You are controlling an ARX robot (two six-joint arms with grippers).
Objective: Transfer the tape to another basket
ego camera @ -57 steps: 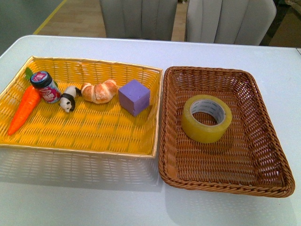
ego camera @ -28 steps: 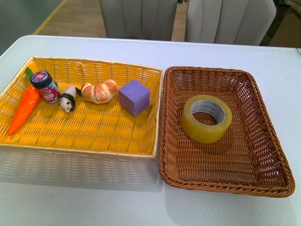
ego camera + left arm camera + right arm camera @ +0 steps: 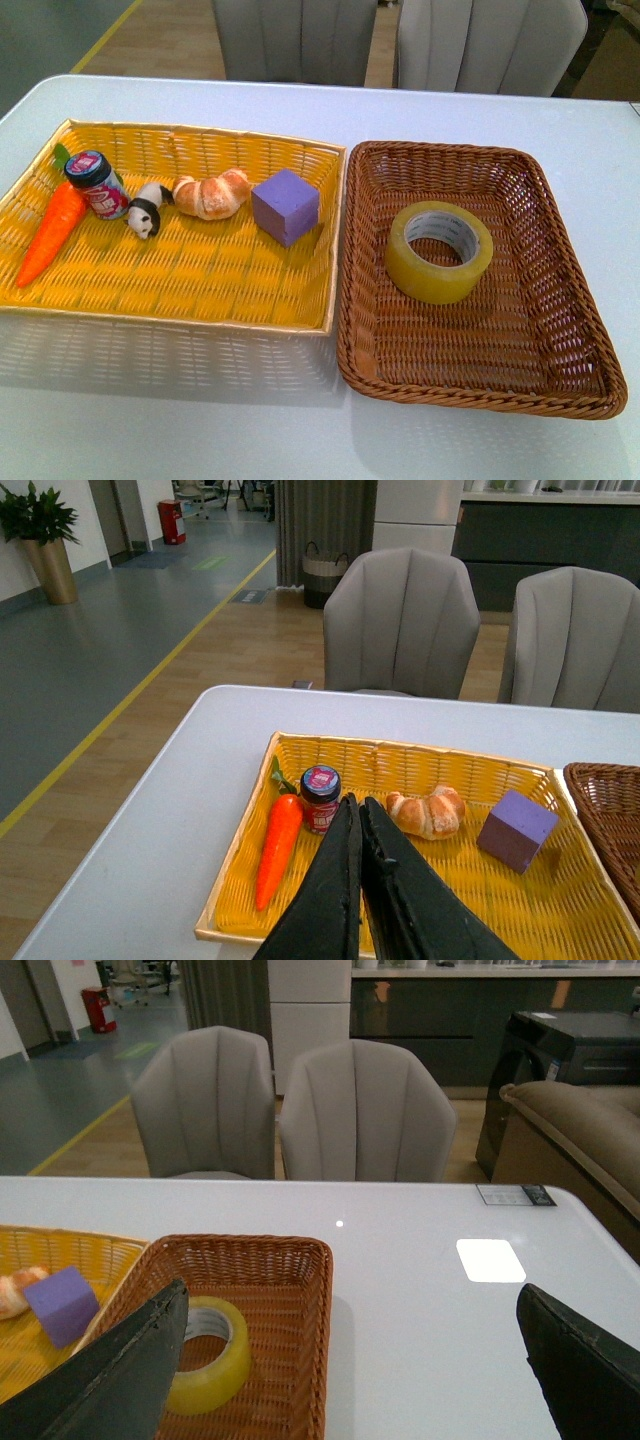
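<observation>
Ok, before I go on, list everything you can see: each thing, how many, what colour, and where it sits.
tape: 1, yellowish, flat in brown basket
brown basket: 1, dark brown wicker, right side of table
yellow basket: 1, yellow, left of brown basket
carrot: 1, orange, yellow basket's left edge
jar: 1, red label, beside carrot
panda: 1, black-white, right of jar
croissant: 1, golden, middle of yellow basket
cube: 1, purple, right of croissant
table: 1, white
chairs: 2, grey, behind table
left pincer: shut, raised, short of yellow basket
right pincer: open, above table
</observation>
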